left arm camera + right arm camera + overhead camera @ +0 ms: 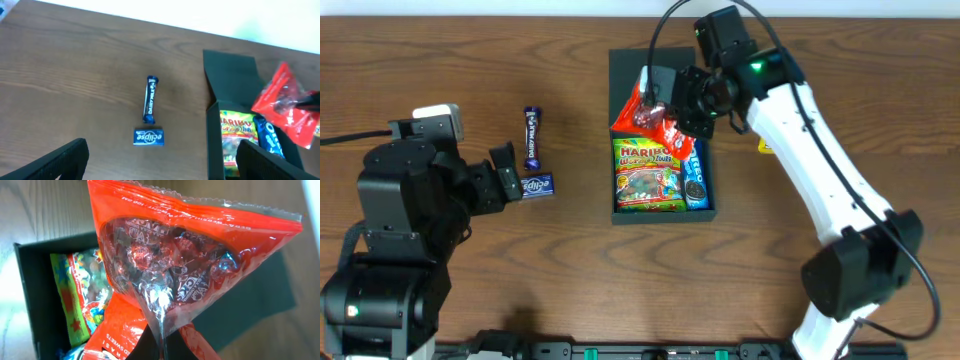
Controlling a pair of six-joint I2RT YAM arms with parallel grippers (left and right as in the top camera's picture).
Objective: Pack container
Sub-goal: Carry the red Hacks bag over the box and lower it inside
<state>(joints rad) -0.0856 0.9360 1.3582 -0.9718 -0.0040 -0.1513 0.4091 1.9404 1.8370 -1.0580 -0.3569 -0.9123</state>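
Container (628, 78) under right end effector (662, 102), bag (667, 132) clamped

HARIBO bag (647, 178); eclipse pack (149, 137); DAIRY MILK bar (150, 99).

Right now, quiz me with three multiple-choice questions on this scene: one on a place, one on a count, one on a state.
1. Where is the Oreo pack?
A. in the container, beside the Haribo bag
B. outside it
C. held in the air

2. How many blue snacks lie on the table outside the container?
A. one
B. two
C. four

3. What is the right hand doing?
A. open, empty
B. shut, empty
C. shut on the red bag

Answers:
1 A, it lies along the container's right wall next to the Haribo bag.
2 B, the Dairy Milk bar and the eclipse pack lie by the open left hand.
3 C, the bag is pinched in that hand over the container.
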